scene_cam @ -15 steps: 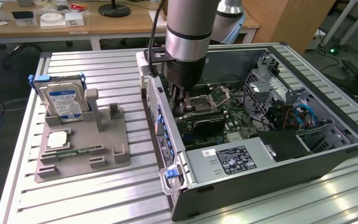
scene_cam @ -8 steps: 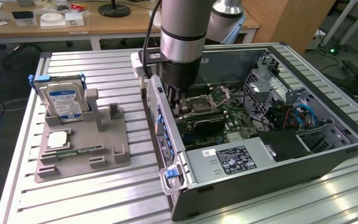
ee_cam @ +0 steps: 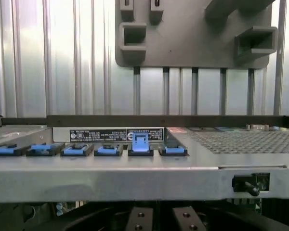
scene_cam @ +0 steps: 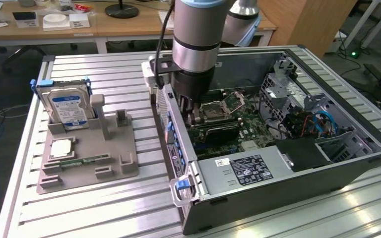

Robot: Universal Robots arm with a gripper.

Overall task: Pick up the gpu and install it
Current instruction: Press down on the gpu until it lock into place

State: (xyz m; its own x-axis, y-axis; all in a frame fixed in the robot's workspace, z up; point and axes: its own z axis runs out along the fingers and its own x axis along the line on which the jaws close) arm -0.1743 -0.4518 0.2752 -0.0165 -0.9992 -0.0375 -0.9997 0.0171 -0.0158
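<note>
Reaching down into the open black computer case (scene_cam: 289, 163), the hand (scene_cam: 194, 116) hangs over the green motherboard (scene_cam: 243, 134), near the case's nine-o'clock wall. Its grip cannot be told. The gpu is not identifiable; installation looks underway, unconfirmed.

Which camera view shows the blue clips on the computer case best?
The wrist view: the row of blue clips lies close and frontal on the case edge, one standing raised. The exterior view shows only a few clips sideways along the case wall.
</note>
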